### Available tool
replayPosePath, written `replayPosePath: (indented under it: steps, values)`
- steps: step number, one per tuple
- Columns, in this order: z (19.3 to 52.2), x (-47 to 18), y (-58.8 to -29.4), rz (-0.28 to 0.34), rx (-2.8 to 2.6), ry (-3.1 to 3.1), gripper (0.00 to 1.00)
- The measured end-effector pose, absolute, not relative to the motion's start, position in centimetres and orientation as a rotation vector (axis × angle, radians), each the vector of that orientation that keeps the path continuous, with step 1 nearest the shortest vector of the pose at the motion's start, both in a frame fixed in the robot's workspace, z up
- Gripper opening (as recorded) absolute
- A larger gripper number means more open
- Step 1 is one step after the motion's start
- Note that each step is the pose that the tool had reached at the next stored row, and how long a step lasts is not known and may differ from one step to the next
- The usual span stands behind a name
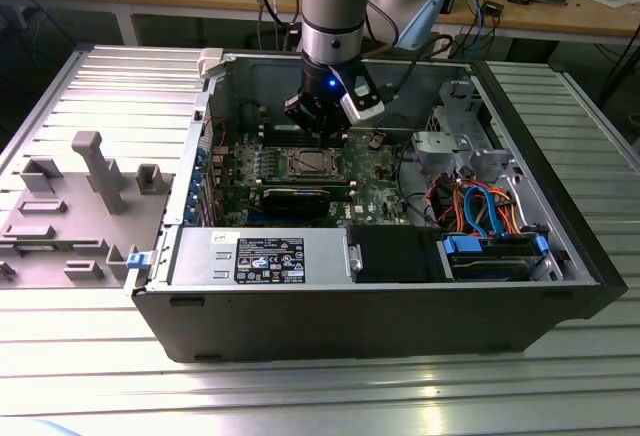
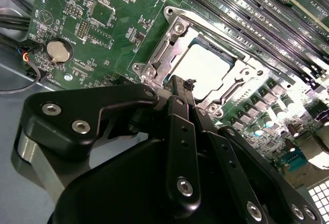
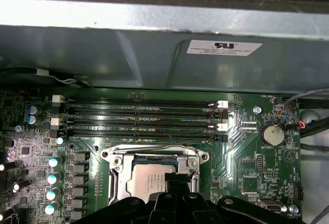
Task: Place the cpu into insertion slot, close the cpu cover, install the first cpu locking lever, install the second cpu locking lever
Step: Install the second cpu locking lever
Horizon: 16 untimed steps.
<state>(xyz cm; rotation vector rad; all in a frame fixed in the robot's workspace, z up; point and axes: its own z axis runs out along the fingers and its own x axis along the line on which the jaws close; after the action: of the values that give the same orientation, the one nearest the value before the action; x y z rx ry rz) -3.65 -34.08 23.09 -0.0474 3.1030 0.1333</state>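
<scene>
Now one cpu [image 3: 149,182] seated in one insertion slot [image 3: 119,185], one hand [image 2: 180,88] clenched above it, four memory slots [image 3: 139,118].

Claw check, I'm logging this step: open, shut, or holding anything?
Claw: shut, holding nothing, tips at the edge of the cpu cover, with the cpu seated.

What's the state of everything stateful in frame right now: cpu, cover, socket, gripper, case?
cpu: seated in the insertion slot, silver top facing up.
insertion slot: occupied by the chip.
cpu cover: down, framing the chip.
gripper: fingertips together at the cover's edge, nothing seen between them.
memory slots: empty.
computer case: lying on its side, side panel off.
</scene>
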Motion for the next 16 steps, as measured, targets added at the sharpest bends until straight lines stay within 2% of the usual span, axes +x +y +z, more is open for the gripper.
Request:
replayPosePath:
  steps: [11,16]
  values:
    - [23.1,-3.7,-34.1,0.133,-0.047,3.103,0.11]
    - [24.1,-3.6,-34.1,0.133,-0.048,3.103,0.11]
